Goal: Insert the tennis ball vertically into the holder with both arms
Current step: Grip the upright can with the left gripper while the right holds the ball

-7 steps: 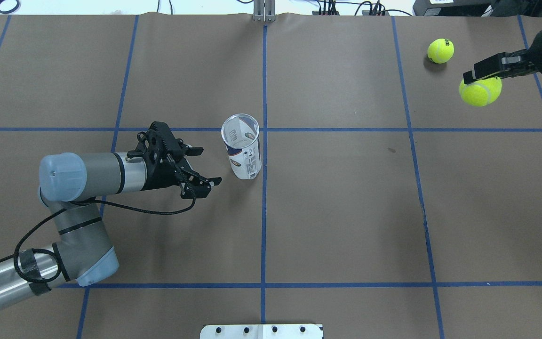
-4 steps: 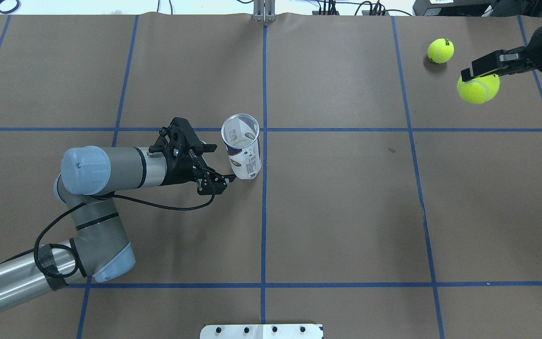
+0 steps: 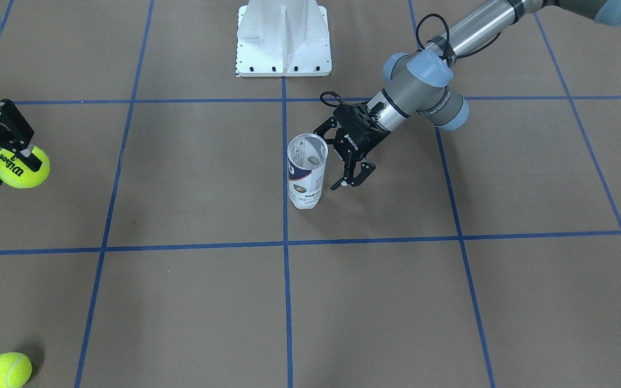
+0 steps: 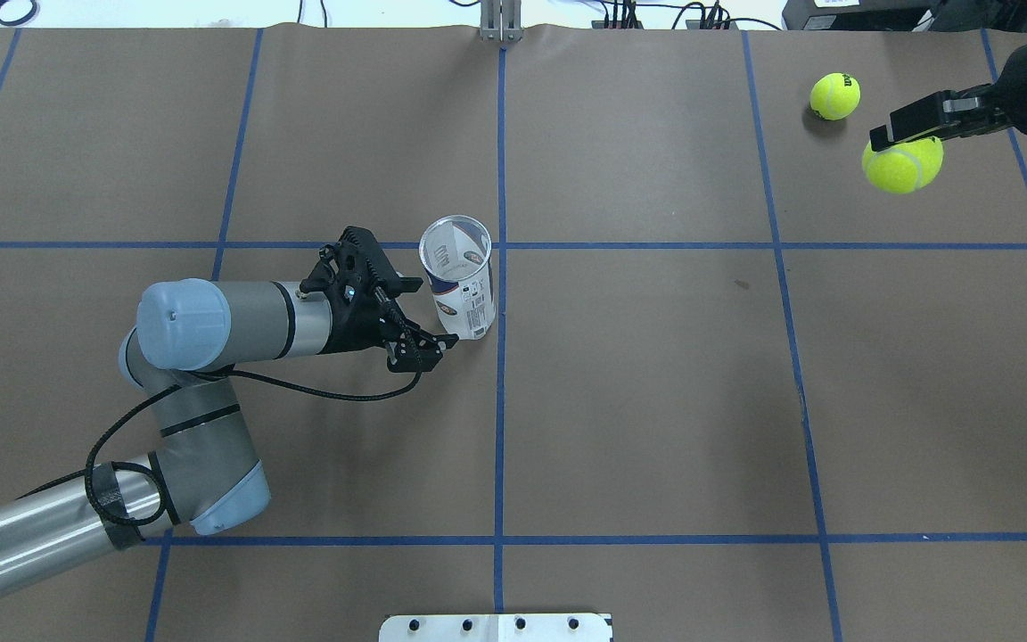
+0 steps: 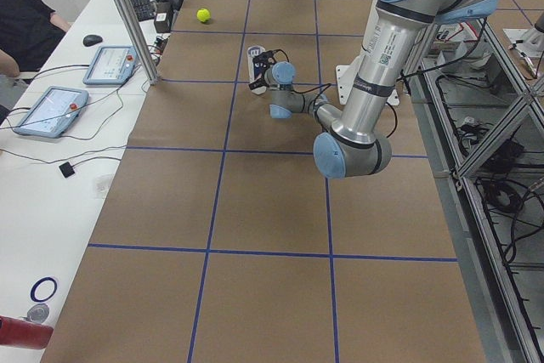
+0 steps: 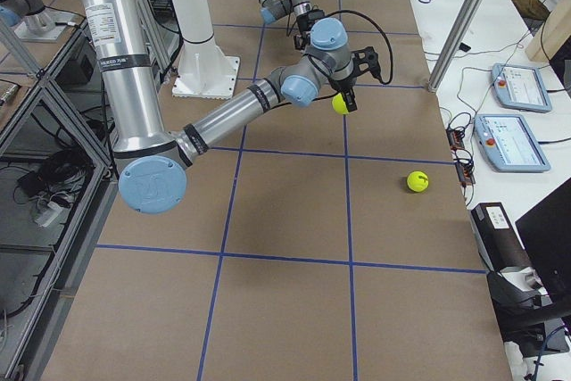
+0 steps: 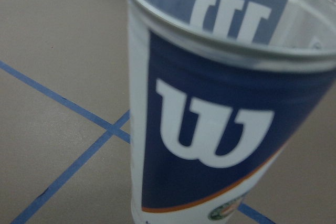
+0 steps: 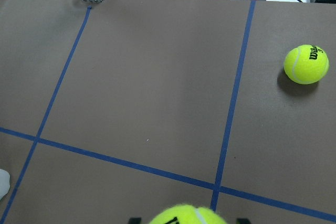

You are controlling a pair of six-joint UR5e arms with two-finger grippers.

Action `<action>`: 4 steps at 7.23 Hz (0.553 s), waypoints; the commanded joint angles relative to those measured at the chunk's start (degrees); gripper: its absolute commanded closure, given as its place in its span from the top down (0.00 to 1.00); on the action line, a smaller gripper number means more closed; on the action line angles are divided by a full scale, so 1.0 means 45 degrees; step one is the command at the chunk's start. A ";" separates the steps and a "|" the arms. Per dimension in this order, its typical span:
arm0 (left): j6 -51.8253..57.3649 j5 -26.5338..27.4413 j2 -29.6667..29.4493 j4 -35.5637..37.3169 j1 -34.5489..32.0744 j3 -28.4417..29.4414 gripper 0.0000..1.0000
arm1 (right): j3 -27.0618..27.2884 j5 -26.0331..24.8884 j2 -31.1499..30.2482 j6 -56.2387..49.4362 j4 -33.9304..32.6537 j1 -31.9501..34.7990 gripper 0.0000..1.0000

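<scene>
The holder point(image 4: 460, 290), a clear can with a navy and white "W" label, stands upright and empty near the table's middle; it fills the left wrist view point(image 7: 220, 103). My left gripper point(image 4: 429, 314) is open just to its left, jaws facing the can and not closed on it, as the front view point(image 3: 337, 156) also shows. My right gripper point(image 4: 901, 147) is shut on a yellow tennis ball point(image 4: 902, 168) held above the table at the far right; the ball's top shows in the right wrist view point(image 8: 186, 215).
A second tennis ball point(image 4: 834, 95) lies on the table by the far right corner, close to the held ball; it also shows in the right wrist view point(image 8: 306, 64). The white pedestal base point(image 3: 283, 37) stands at the robot's side. Blue tape lines cross the brown table.
My left gripper has moved right, up to the holder's side, still open. My right gripper has stayed almost in place with the ball in it.
</scene>
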 commanded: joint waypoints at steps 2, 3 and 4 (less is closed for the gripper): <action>-0.0002 0.1307 -0.0061 -0.0157 0.0508 0.0061 0.98 | 0.0028 0.0000 0.0028 0.0000 0.0000 -0.0004 0.00; -0.0002 0.1797 -0.0100 -0.0467 0.0646 0.0061 0.99 | 0.0028 0.0000 0.0028 0.0000 0.0000 -0.0004 0.00; -0.0002 0.1899 -0.0101 -0.0567 0.0648 0.0081 0.99 | 0.0028 0.0000 0.0028 0.0000 0.0000 -0.0004 0.00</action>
